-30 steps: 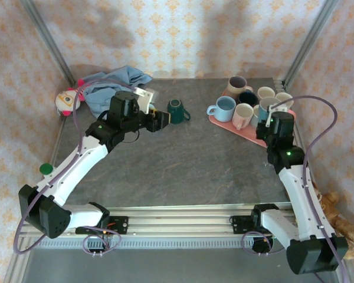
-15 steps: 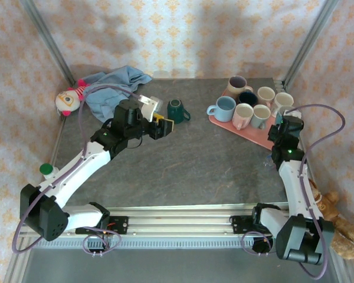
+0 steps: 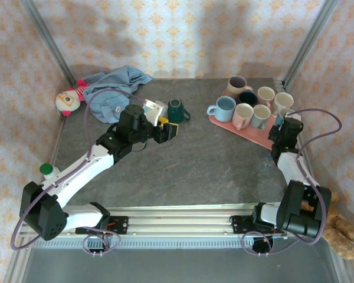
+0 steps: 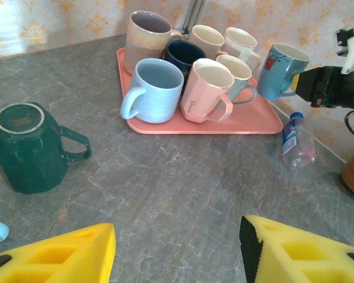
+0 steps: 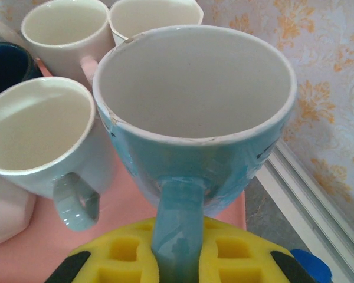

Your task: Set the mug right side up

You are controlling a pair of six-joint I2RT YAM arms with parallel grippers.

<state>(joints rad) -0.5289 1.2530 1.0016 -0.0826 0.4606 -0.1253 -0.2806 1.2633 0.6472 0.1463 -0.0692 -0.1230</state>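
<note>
You can see that the green mug stands upside down on the table: its stamped base faces up and its mouth is on the surface, so it is the one that needs turning. The other mugs stand mouth up on the pink tray, which I think is where finished mugs are kept. Your left gripper has its yellow pads moderately apart, and there is only bare table between them, so it holds nothing. This opening seems suitable for taking the mug by its wall or its handle. In the left wrist view the green mug is ahead of the gripper and off to the left of the left pad, near but not touching it, and not yet between the fingers. Its handle points to the right, toward the tray. In the top view it lies just beyond the fingertips. Your right gripper is closed on the handle of the light blue mug and holds it mouth up at the far right end of the tray, well away from the green mug.
</note>
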